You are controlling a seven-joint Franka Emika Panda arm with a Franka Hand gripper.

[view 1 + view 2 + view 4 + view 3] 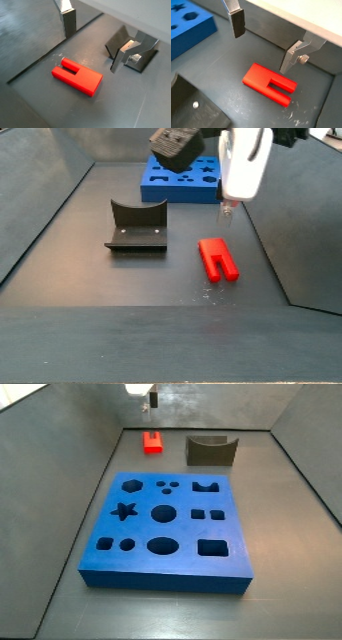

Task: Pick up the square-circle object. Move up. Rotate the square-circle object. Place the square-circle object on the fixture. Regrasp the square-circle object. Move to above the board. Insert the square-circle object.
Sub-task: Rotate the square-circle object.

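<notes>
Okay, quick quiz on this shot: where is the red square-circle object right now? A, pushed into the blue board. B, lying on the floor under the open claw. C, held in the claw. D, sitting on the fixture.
B: the square-circle object lies flat on the floor, with the claw open above it, fingers clear of it, and apart from the fixture and board.

Floor (80,514): board (167,564), fixture (210,451), square-circle object (152,443).
</notes>
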